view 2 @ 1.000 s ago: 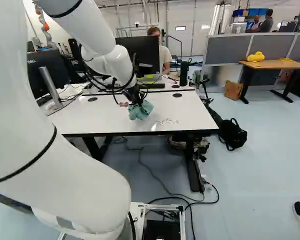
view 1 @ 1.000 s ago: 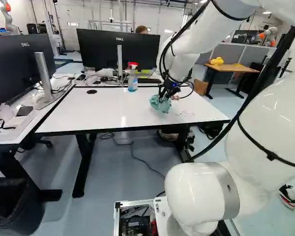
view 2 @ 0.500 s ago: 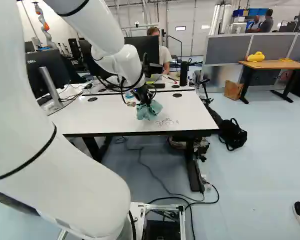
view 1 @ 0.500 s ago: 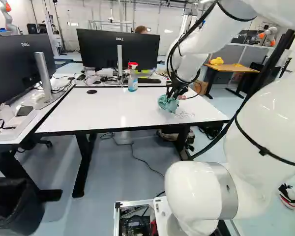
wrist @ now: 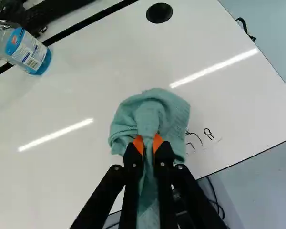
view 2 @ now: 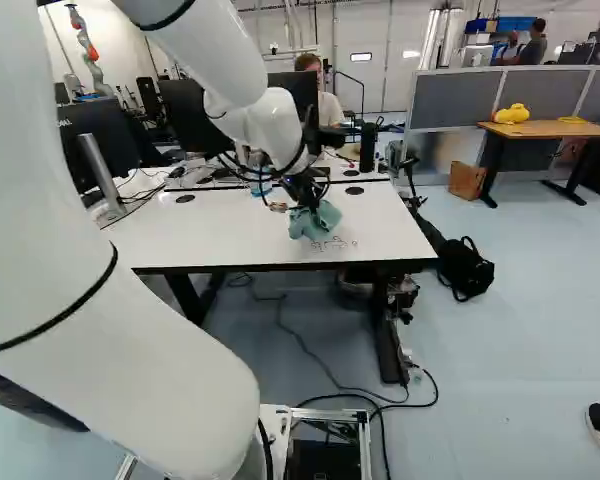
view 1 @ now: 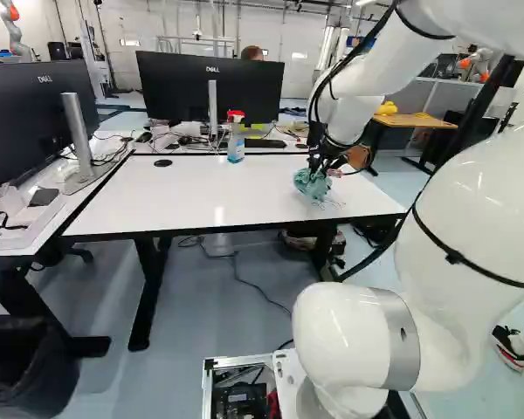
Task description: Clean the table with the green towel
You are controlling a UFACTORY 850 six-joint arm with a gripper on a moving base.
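The gripper [wrist: 148,143] pinches the green towel [wrist: 174,112] and should press it flat, wiping the black scribbles [wrist: 208,134] in short, overlapping strokes.

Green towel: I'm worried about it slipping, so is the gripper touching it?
Touching: in the wrist view, the black gripper pinches the green towel from both sides between its two orange pads.
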